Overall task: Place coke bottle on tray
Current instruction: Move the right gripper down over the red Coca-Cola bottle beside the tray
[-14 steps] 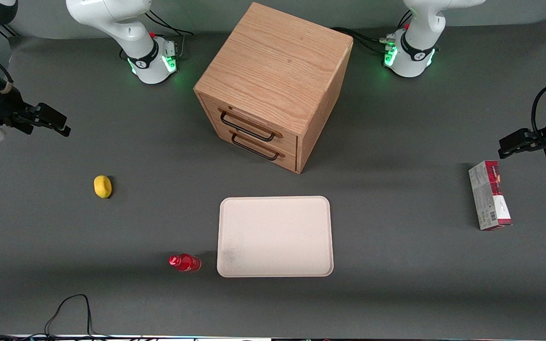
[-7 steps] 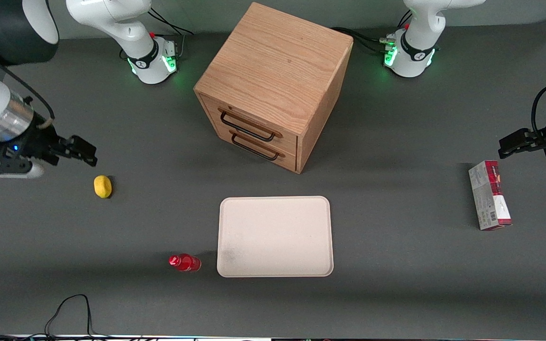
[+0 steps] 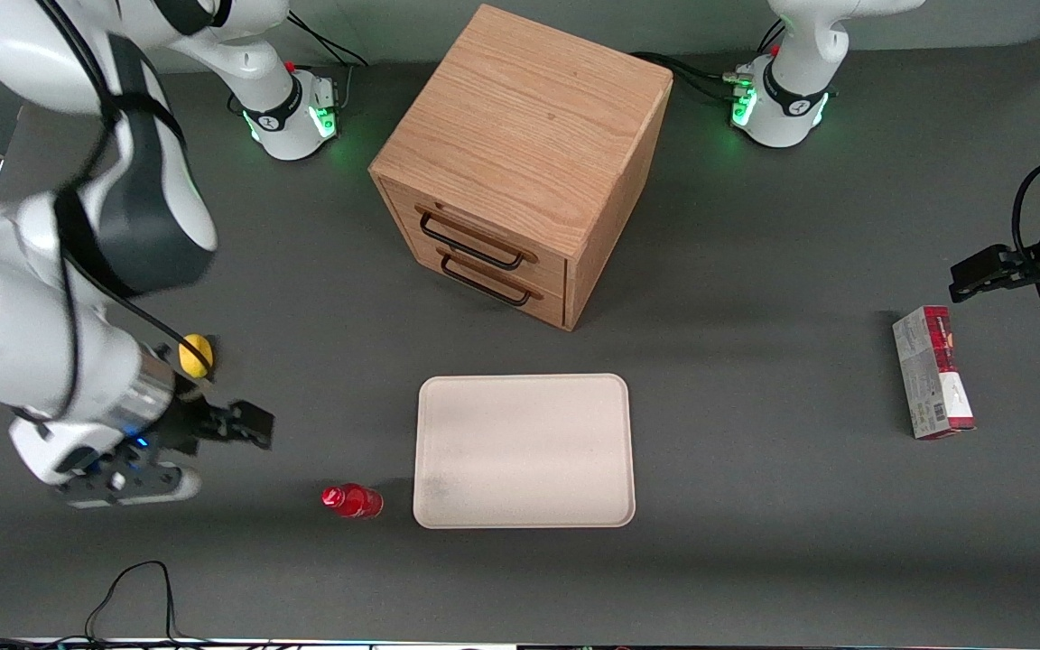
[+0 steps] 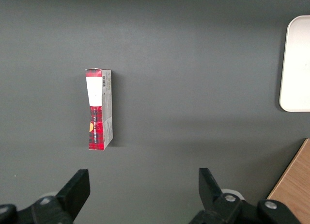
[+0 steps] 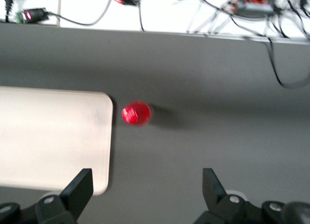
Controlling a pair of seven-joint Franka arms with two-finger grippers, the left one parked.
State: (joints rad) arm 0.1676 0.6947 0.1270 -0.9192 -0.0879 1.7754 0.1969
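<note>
Tabletop: coke bottle [image 3: 351, 500] near open end effector [image 3: 254, 426]

The dark grey counter [image 3: 755, 506] carried a wooden cabinet [image 3: 520, 162], the tray [image 3: 524, 450], the coke bottle [image 3: 351, 500] just beside it, a yellow lump [image 3: 198, 352] and a carton [image 3: 932, 384]. The gripper [image 3: 245, 424], jaws spread, hung over the counter near the bottle, not touching it.

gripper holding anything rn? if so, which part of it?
Nothing held. The gripper is open and empty, in the air, nearer to the front camera than the coke bottle, which stands on the table beside the tray.
</note>
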